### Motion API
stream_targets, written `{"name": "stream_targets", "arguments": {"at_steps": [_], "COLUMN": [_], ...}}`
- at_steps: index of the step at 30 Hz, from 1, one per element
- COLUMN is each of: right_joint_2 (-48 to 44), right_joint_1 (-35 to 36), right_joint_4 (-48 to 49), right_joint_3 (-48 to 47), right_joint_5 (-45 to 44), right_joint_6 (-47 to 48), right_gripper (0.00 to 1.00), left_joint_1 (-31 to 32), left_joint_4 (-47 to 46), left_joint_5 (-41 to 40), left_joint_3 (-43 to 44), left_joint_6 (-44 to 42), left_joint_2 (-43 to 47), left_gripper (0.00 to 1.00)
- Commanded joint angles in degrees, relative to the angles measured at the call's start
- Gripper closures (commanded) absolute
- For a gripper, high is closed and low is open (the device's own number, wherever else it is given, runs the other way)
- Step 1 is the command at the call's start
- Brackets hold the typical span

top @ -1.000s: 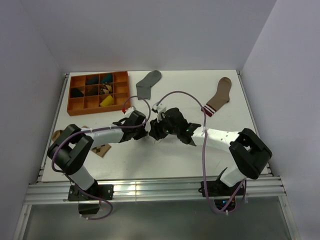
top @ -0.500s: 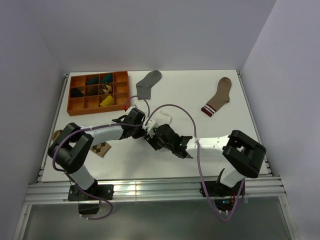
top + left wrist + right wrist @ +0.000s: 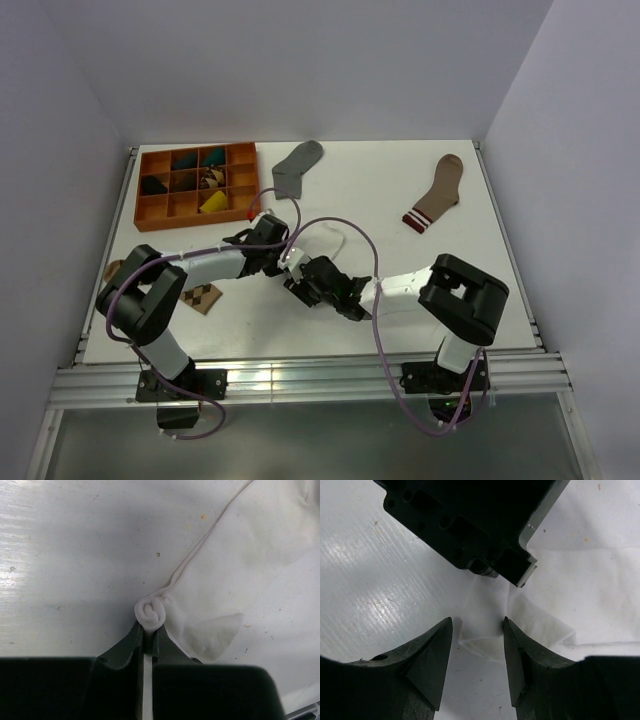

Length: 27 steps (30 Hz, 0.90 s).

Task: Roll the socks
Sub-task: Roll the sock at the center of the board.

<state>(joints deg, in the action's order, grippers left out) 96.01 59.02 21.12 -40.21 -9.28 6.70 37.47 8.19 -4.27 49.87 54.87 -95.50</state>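
Note:
The white sock point(image 3: 240, 555) lies flat on the table, with one corner wound into a small tight roll point(image 3: 150, 612). My left gripper point(image 3: 148, 629) is shut on that roll; in the top view it point(image 3: 287, 261) is at the table's middle. My right gripper point(image 3: 477, 625) is open, its jaws standing either side of a folded edge of the white sock point(image 3: 487, 642) without touching it, just in front of the left gripper's body point(image 3: 470, 520). In the top view it point(image 3: 299, 284) sits close beside the left one. The grey sock point(image 3: 298, 163) lies flat at the back. A dark rolled sock shows in the tray at the back left.
An orange compartment tray point(image 3: 152, 209) holding rolled items stands at the back left. A brown sock with a striped cuff point(image 3: 436, 194) lies at the back right. A diamond-patterned sock point(image 3: 205, 298) lies under my left arm. Both arms' cables loop over the middle.
My right gripper has moved left and toward the near edge, coming in close to the left gripper. My left gripper has stayed in place, shut on the sock.

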Motion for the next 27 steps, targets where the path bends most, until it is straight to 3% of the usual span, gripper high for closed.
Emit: {"name": "stream_targets", "arguments": {"at_steps": [1, 19, 27], "right_joint_2": [1.28, 4.01, 0.5], "right_joint_1": [0.57, 2.58, 2.76], "right_joint_4": [3.75, 0.94, -12.33], "right_joint_3": [-1.98, -4.97, -12.97], "right_joint_5": [-2.05, -7.15, -7.33], "right_joint_6": [0.68, 1.83, -2.3], "right_gripper": [0.47, 0.49, 0.47], "left_joint_1": [0.06, 0.06, 0.06], "left_joint_4": [0.25, 1.04, 1.22], "left_joint_5": [1.46, 2.51, 3.39], "left_joint_3": [-1.0, -0.39, -0.3], "left_joint_6": [-1.26, -1.61, -2.05], "left_joint_2": [-2.05, -2.76, -2.41], "left_gripper": [1.0, 1.0, 1.0]}}
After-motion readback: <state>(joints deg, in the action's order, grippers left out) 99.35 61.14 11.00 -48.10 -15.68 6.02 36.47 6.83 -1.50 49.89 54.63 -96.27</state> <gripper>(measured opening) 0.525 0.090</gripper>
